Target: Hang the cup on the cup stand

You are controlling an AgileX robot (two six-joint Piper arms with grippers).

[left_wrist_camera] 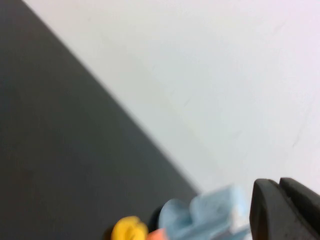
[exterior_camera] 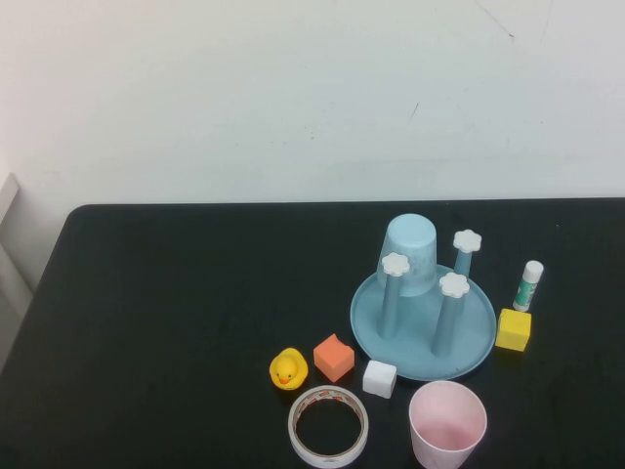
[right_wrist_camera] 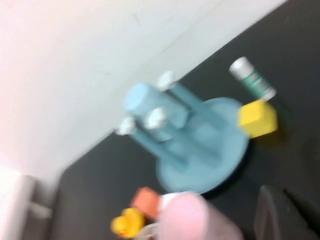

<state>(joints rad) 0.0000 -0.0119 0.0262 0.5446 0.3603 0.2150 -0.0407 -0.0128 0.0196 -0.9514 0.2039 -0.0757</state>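
Your right gripper [right_wrist_camera: 280, 215] hangs well clear of the cup [exterior_camera: 447, 423], which stands upright, mouth up, just in front of the cup stand [exterior_camera: 479, 342], so it is not yet placed for a grasp. Your left gripper [left_wrist_camera: 280, 210] sits back toward the duck [exterior_camera: 288, 369] side; neither gripper's grip can be told.

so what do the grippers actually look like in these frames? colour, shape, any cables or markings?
Little shows. The left gripper appears only as a matte black, rounded, blocky part at its wrist view's edge. The right gripper likewise: a dark, blurred block. No cables, markings or labels visible. Neither arm appears in the high view.
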